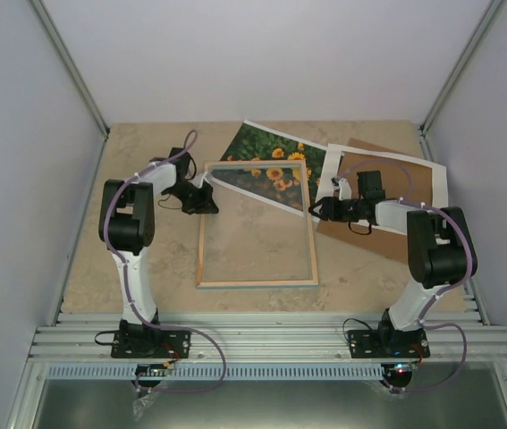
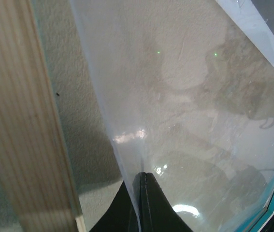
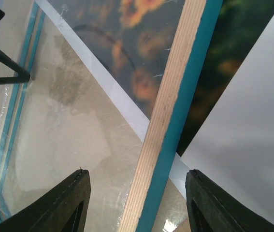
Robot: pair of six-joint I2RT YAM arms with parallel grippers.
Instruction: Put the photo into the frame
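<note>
Here the frame (image 3: pixel 168 125) runs between the spread right fingers (image 3: pixel 64 203).

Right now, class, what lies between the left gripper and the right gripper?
The frame with its clear pane, the photo showing beneath it, spans from left gripper to right gripper; top view.

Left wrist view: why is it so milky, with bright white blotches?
Left wrist view: white reflections glare off the clear pane; the frame beside it is sharp. Right wrist view: the photo is out of focus. Top view: even light, sharp.
</note>
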